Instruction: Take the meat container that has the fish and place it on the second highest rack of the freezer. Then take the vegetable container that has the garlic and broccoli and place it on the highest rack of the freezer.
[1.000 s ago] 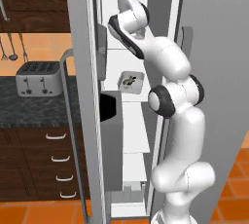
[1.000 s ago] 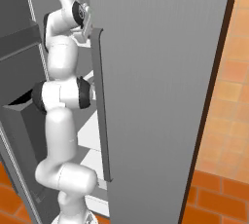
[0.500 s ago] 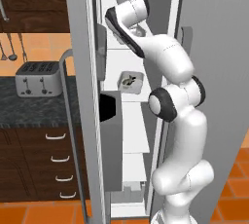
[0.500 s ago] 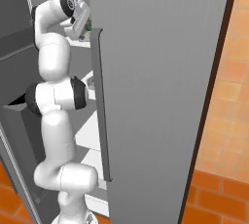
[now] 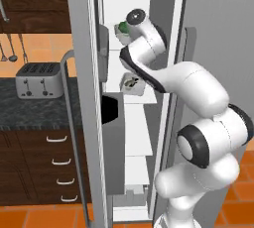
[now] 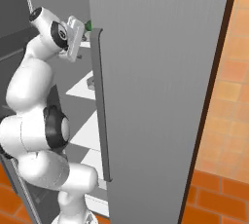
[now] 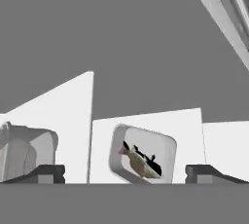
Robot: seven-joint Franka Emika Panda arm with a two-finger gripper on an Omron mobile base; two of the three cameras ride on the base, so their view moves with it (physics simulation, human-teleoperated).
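Orange floor tiles and a dark counter with a toaster [image 5: 37, 79] frame the grey side-by-side fridge, whose freezer [image 5: 136, 123] stands open with its door [image 5: 82, 98] swung toward the base.

Nearest, the arm bends up from the base, its elbow clear of the closed fridge door [image 6: 160, 86] and that door's long handle [image 6: 99, 106]. A careless pull back could drag a link along that handle or catch the edge of the open door, since the compartment is narrow and the arm takes up much of its width.

Further in, the gripper [image 7: 125, 173] is up by the highest rack [image 5: 115, 48], jaws spread wide with nothing between them. In the hand view the two finger tips [image 7: 46, 173] stand on either side of open space, looking down the stack.

Just beyond the wrist, the vegetable container [image 5: 122, 29] with the broccoli [image 5: 121, 26] sits on the highest rack; the garlic is too hidden to make out. The hand is close to it, so a sideways sweep on the way out might nudge the tray toward the rack's front edge.

Below, the meat container [image 7: 142, 156] holding the fish [image 7: 137, 160] lies flat on the second highest rack [image 7: 146, 145]. Both placements look done by my judgement. The remaining hazard is the retreat: a drop too low could clip this tray's rim and tip it off its shelf.
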